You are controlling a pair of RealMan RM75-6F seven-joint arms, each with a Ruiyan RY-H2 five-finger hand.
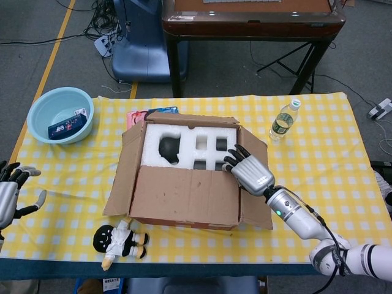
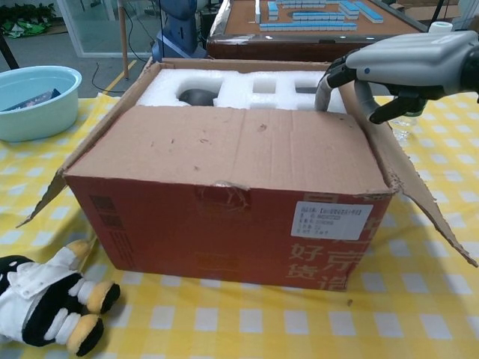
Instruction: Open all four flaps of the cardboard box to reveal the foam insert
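A cardboard box (image 1: 184, 211) (image 2: 224, 217) stands mid-table. Its near flap (image 1: 187, 195) (image 2: 232, 146) lies flat over the front half. The left flap (image 1: 125, 165), the right flap (image 1: 256, 184) (image 2: 419, 187) and the far flap (image 1: 190, 117) stand folded outward. White foam insert (image 1: 187, 144) (image 2: 239, 90) shows in the back half, with dark cut-outs. My right hand (image 1: 248, 168) (image 2: 404, 67) hovers at the box's right edge, fingers spread and pointing down onto the foam, holding nothing. My left hand (image 1: 11, 193) hovers open at the table's left edge.
A light-blue basin (image 1: 61, 114) (image 2: 34, 101) holding a packet sits at the far left. A water bottle (image 1: 284, 120) stands right of the box. A plush doll (image 1: 119, 239) (image 2: 45, 303) lies in front of the box's left corner. A mahjong table (image 1: 251, 18) stands behind.
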